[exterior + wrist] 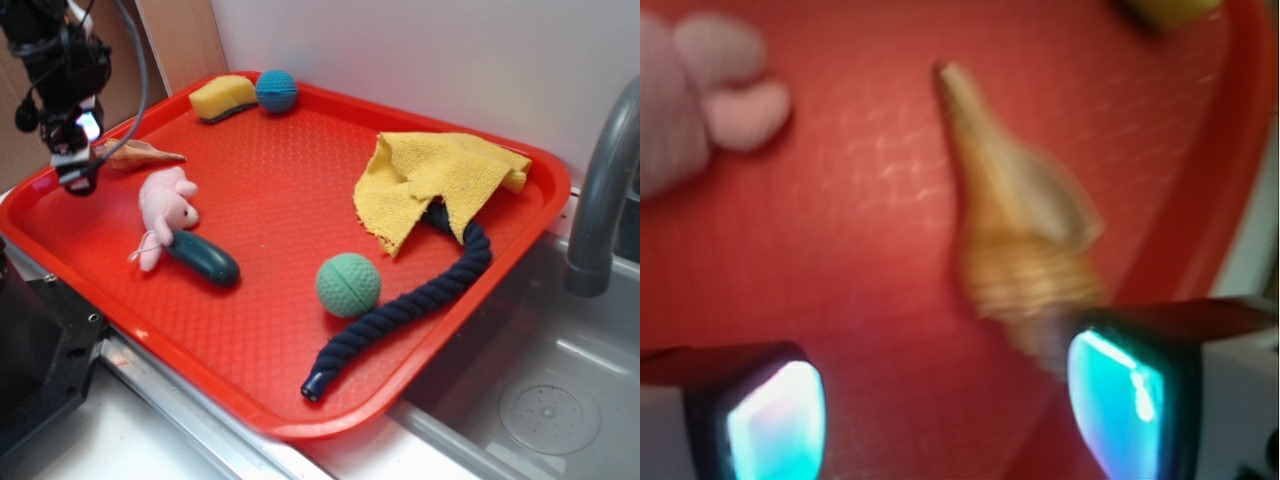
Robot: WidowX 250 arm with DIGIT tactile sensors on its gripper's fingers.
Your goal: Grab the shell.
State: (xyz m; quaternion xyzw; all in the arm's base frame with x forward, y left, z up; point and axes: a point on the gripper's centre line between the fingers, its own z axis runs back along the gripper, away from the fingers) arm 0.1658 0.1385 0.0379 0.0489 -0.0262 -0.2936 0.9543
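In the wrist view we see the gripper w/ jaws spread wide, one glowing cyan pad lower left of frame, the other lower right, bare red tray between them. Nothing is held. The shell lies on the tray running from upper centre down toward lower right; thin pointed tail aims up, the ridged wide end reaches down next to the right-hand fingertip. That end looks to touch or slip just behind the pad, but blur stops us from telling which. Shell sits nearer the right pad, off-centre in the gap.

In the exterior view the gripper hangs at upper left of frame, over the tray's left edge. The shell lies just right of it, tail pointing right, partly hidden by the arm. Just below the shell: pink plush toy, w/ a dark green oblong touching its lower side.

Elsewhere on the tray: yellow sponge & blue ball at top, green ball centre-low, yellow cloth right, its edge over a navy rope.
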